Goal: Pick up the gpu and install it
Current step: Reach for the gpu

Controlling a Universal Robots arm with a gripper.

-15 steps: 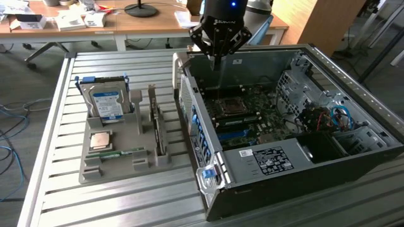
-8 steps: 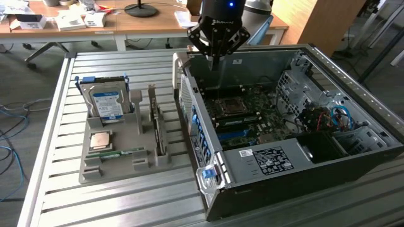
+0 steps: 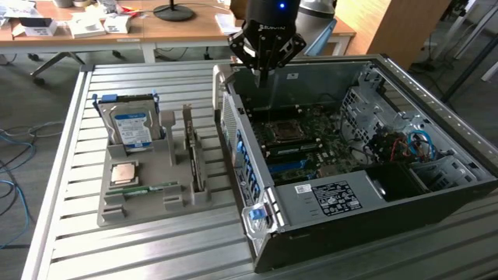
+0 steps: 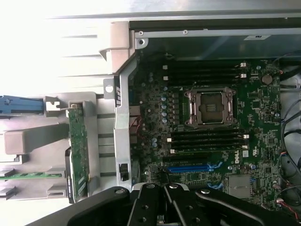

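Observation:
The gpu (image 3: 195, 156) stands on edge in a slot of the grey holder tray (image 3: 148, 213), at the exterior view's left of the open computer case (image 3: 327, 198). In the wrist view the gpu (image 4: 78, 153) appears edge-on as a thin green strip beside the case's rear wall. My gripper (image 3: 263, 77) hangs over the far rear corner of the case, above the motherboard (image 3: 300, 149), well away from the gpu. Its black fingers (image 4: 149, 205) are shut together with nothing between them. The blue expansion slot (image 4: 188, 167) lies on the motherboard (image 4: 263, 122) near the fingers.
The holder tray also carries a hard drive (image 3: 132, 126) with a blue-white label, a processor chip (image 3: 125, 173) and a green memory stick (image 3: 141, 188). The empty processor socket (image 4: 210, 107) sits mid-board. Cables (image 3: 412, 144) and drive cages fill the case's right side. A desk (image 3: 93, 26) stands behind.

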